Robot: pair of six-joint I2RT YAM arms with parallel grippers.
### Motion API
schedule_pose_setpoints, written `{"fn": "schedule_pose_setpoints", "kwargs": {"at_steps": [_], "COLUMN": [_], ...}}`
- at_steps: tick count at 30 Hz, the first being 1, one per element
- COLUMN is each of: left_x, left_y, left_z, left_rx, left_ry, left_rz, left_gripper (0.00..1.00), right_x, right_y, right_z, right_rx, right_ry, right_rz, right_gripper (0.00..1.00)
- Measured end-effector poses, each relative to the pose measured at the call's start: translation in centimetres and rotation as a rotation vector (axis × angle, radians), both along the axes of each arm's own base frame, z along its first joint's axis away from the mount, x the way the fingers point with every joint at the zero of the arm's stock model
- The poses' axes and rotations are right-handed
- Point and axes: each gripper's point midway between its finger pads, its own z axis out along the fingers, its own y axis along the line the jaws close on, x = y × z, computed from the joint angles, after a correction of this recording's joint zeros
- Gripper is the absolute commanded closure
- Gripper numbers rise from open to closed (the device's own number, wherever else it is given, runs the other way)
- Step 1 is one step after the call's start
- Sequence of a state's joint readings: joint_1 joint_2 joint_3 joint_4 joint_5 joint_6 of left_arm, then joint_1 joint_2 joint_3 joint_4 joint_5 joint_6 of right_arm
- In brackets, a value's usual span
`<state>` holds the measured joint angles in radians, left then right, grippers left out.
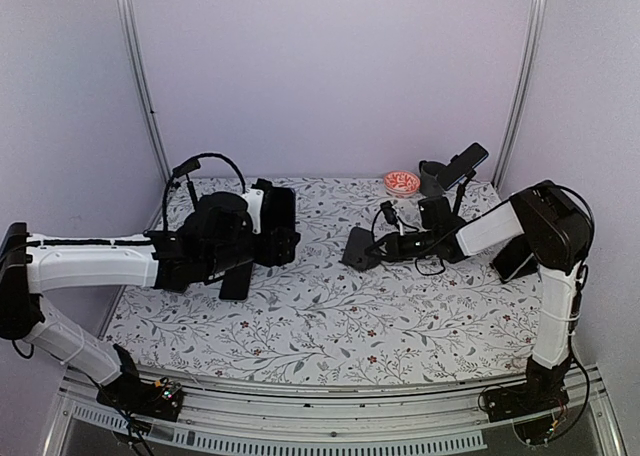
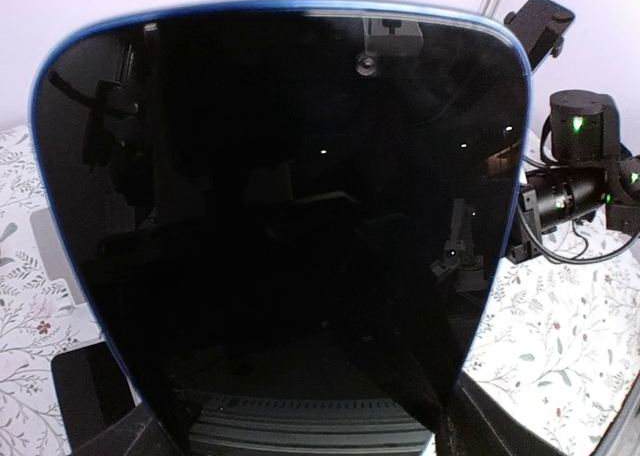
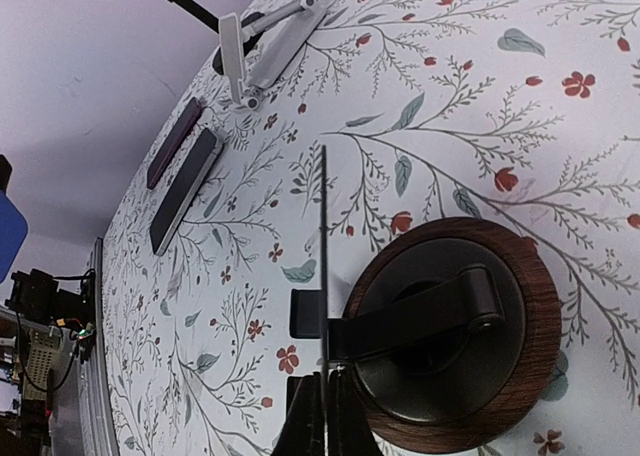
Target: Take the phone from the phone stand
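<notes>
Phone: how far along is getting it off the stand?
Done: the phone is off the stand, well apart from it in the top view. In hand: the left hand grips the phone; the right hand appears to pinch the stand's thin plate. Left: at most setting the phone down and releasing.

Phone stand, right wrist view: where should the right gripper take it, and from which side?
The phone stand's thin plate, seen edge-on: one finger on each flat face, coming in along its edge from the camera side. The round base looks too wide and flat to pinch.
</notes>
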<state>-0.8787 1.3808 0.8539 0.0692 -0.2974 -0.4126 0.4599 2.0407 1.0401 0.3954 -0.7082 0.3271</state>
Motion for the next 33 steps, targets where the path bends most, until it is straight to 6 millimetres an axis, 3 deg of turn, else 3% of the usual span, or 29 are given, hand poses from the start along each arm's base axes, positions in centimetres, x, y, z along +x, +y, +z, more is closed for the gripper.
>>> {"fn": "schedule_pose_setpoints", "kwargs": {"at_steps": [6,19,33], "left_x": [0.1,-0.2,-1.1], "left_y": [1.9,4.7,6.6], "left_z": [0.1,-0.2,-1.3], "left_rx": [-0.013,-0.016,-0.013], "left_ry": [-0.003,0.003,0.031], "left_rz": [0.04,0.098,0.129], "left_gripper": [0.43,0.44,0.44], "right_x": [1.3,7.3,8.1], "right_y": [1.8,8.0,14.3], "right_z": [-0.2,-0.3,-0.3], "right_rx": [0.041,0.109,0.162], "right_ry": [-0.025,-0.08,-0.095], "right_rz": [0.085,0.245,0.345], "right_gripper": [1.0,1.0,1.0]}}
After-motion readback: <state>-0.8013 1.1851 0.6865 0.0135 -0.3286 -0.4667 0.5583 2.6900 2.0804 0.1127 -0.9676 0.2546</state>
